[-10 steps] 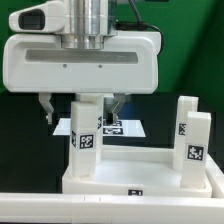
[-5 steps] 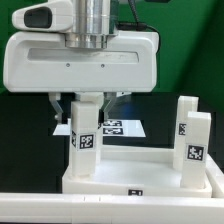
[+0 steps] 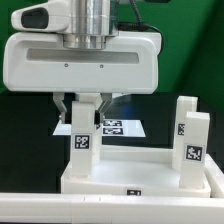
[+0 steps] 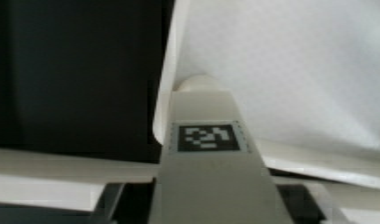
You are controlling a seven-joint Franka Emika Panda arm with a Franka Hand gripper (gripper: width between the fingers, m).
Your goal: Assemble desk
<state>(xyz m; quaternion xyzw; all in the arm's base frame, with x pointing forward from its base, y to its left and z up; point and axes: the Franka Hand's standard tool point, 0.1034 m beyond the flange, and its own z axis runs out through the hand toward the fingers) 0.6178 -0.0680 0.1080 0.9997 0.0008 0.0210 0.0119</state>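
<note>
I have the gripper (image 3: 85, 107) down over the near-left leg (image 3: 84, 140), which stands upright in a corner socket of the tabletop (image 3: 140, 175); the fingers (image 3: 66, 108) straddle the top of the leg, and in the wrist view the leg (image 4: 208, 150) runs straight up between them with its tag facing the camera. Whether the pads are actually pressing on it I cannot tell; the jaws look narrowed around it, not wide apart. Two more legs (image 3: 190, 135) stand in the tabletop's corners on the exterior view's right, and the marker board (image 3: 118, 127) lies behind the tabletop. I judge these parts to be light, stiff, smooth plastic, so a leg could slip or twist under a weak pinch; the flat opposite faces near its top are the place to hold it, squarely. Compared with a second ago, the fingers have closed inward, and the leg itself has turned a little in its socket.
</note>
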